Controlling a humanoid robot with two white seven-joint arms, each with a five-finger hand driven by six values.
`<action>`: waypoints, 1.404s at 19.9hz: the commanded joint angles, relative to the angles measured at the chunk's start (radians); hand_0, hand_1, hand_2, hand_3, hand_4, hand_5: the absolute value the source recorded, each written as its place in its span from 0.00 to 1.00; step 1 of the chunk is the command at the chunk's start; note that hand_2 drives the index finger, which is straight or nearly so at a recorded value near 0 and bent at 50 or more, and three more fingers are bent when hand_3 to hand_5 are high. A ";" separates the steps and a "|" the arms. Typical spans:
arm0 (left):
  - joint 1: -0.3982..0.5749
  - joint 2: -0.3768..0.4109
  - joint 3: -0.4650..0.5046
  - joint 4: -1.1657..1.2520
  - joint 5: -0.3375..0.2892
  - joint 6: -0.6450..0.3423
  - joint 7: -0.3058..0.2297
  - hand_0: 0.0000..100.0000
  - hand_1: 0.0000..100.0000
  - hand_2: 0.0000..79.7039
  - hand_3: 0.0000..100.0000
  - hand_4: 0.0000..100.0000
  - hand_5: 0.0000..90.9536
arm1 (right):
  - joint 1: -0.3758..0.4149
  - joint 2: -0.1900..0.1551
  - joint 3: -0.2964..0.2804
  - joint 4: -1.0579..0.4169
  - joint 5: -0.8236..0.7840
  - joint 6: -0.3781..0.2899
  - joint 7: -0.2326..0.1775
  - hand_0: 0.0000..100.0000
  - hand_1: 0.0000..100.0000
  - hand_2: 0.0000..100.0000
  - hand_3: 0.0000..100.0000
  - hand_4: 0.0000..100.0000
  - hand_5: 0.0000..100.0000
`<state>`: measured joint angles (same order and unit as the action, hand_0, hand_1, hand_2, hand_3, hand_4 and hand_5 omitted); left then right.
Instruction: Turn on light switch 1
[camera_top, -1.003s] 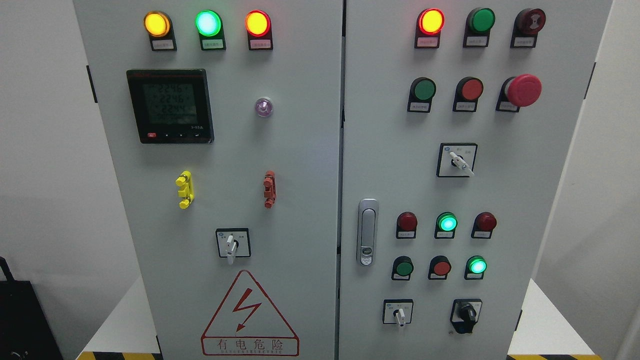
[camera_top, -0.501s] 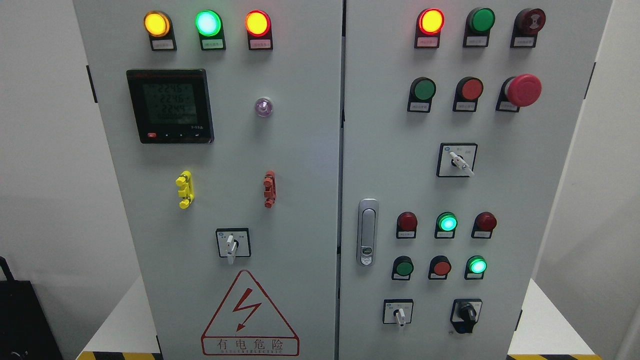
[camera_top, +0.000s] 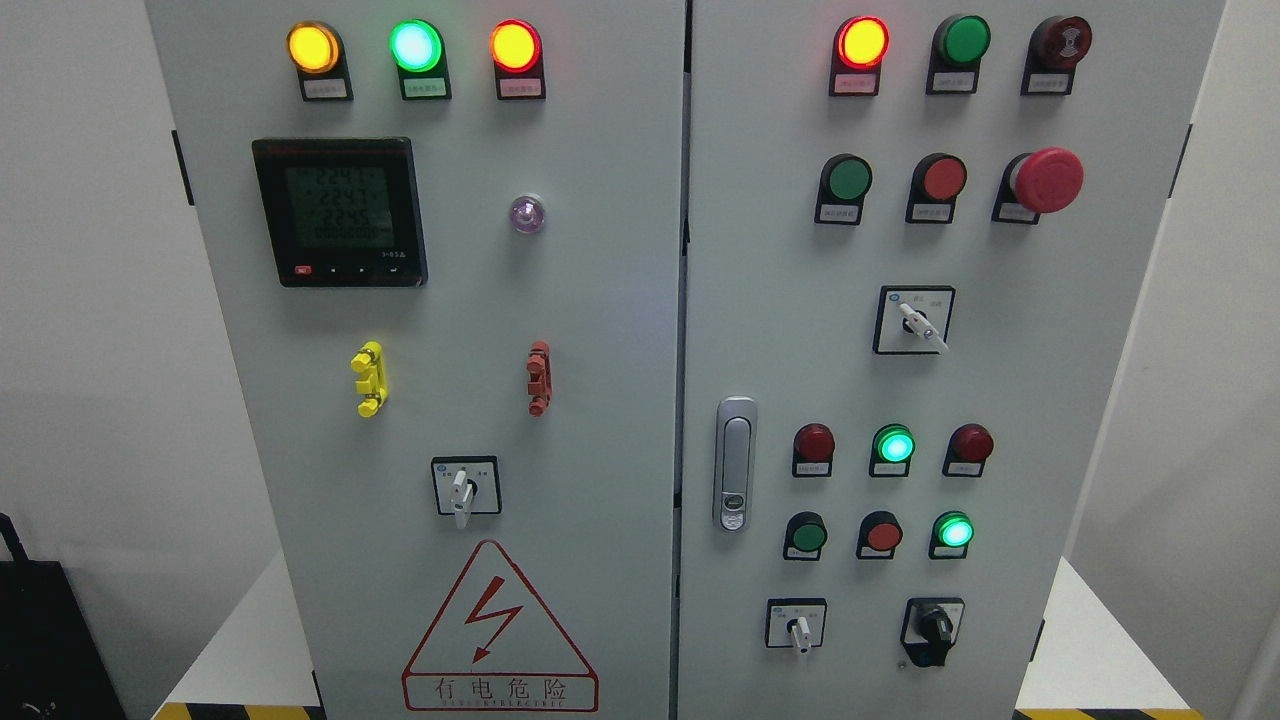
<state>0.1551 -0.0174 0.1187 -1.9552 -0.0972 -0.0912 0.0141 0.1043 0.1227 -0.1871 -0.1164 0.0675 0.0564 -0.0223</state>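
You are facing a grey two-door electrical cabinet (camera_top: 600, 300), and neither of your hands is showing in the head view, so I cannot tell whether they are spread, curled or holding anything. Your left hand is rising toward the panel, still out of view.

The labels under the controls are reading too small to make out, so I cannot say for certain which control is light switch 1. The candidates are sitting as follows: a white-handled rotary selector (camera_top: 461, 488) low on the left door, just above the red warning triangle (camera_top: 498, 628); a second white selector (camera_top: 918, 322) mid-height on the right door; a third (camera_top: 798, 628) at the bottom of the right door, beside a black rotary knob (camera_top: 935, 628).

On the right door, one red lamp (camera_top: 862, 41) is glowing at the top, and two green indicators (camera_top: 893, 444) (camera_top: 954, 530) are glowing lower down; the neighbouring red and green buttons are staying dark. The meter display (camera_top: 340, 212) is running.

In my judgement the task is just begun: no contact is being made, and the rest of the approach and the actuation are remaining.
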 joint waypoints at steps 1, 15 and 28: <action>-0.081 -0.055 -0.082 -0.063 -0.001 0.068 0.041 0.00 0.36 0.60 0.83 0.88 0.89 | 0.000 0.000 0.000 0.000 0.000 0.000 -0.001 0.00 0.00 0.00 0.00 0.00 0.00; -0.223 -0.085 -0.226 -0.064 -0.032 0.291 0.294 0.00 0.50 0.66 0.88 0.92 0.94 | 0.000 0.000 -0.002 0.000 0.000 0.000 0.001 0.00 0.00 0.00 0.00 0.00 0.00; -0.335 -0.104 -0.292 -0.041 -0.070 0.441 0.435 0.00 0.53 0.67 0.88 0.92 0.94 | 0.000 0.000 0.000 0.000 0.000 0.000 -0.001 0.00 0.00 0.00 0.00 0.00 0.00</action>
<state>-0.1412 -0.1017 -0.1033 -2.0034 -0.1585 0.3163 0.4117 0.1043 0.1227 -0.1872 -0.1164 0.0675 0.0565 -0.0222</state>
